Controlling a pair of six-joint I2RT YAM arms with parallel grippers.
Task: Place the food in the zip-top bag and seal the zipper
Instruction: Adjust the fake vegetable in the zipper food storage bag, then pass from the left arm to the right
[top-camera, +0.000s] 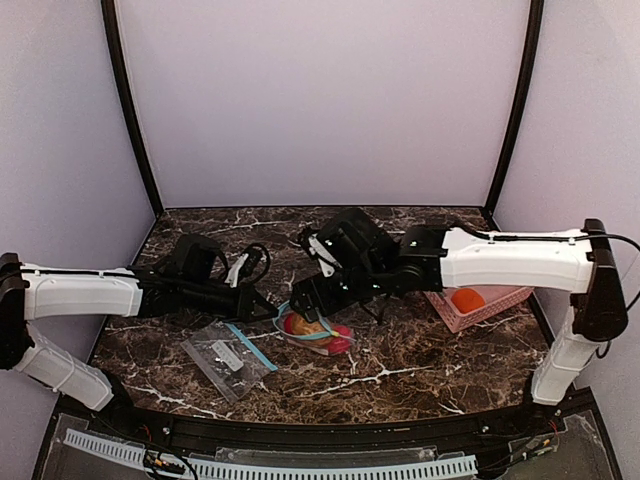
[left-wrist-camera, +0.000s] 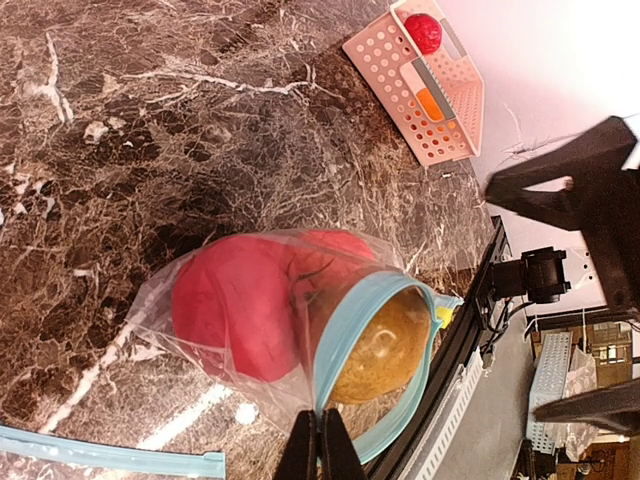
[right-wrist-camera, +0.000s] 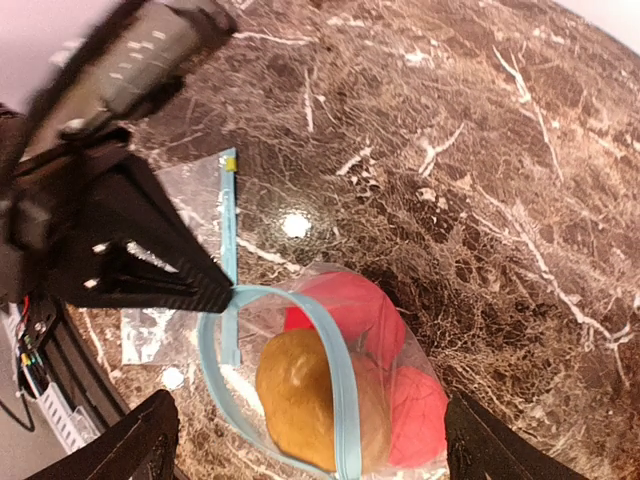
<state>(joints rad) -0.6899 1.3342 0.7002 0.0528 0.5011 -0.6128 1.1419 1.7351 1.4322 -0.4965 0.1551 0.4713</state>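
Rim pinch with the mouth unsealed

Left-wrist view, lower centre: left gripper (left-wrist-camera: 321, 432), jaws pressed together on the zipper (left-wrist-camera: 333, 320) at the near rim of the zip-top bag (left-wrist-camera: 158, 292). The bottom edge of the frame cuts off the fingers' bases. The zipper is unsealed and bows into an open loop. Inside the bag lie a brown-tan piece (left-wrist-camera: 380, 345), filling the mouth, and red pieces (left-wrist-camera: 235, 305), the farther one half hidden behind the nearer. The bag rests on the marble table (top-camera: 420, 372) at the centre of the top view, where the right arm's wrist covers part of it.

Right-wrist view: right gripper (right-wrist-camera: 310, 415), fingers spread wide toward the lower left and lower right corners, holding nothing. Only their tips show, and the bag's mouth lies below and between them. The left arm at the upper left of this view is blurred.

Upper right of the left-wrist view: pink basket (left-wrist-camera: 385, 72), well apart from the bag, containing another red piece (left-wrist-camera: 423, 32) and an orange piece (left-wrist-camera: 430, 102). The basket's wall largely screens the orange piece.

Lower left of the top view: second clear bag (top-camera: 228, 358), lying flat beside the held one. A pale patch on it is too small to read. Its blue strip (left-wrist-camera: 110, 457) crosses the lower left corner of the left-wrist view, cut off by the frame edge.
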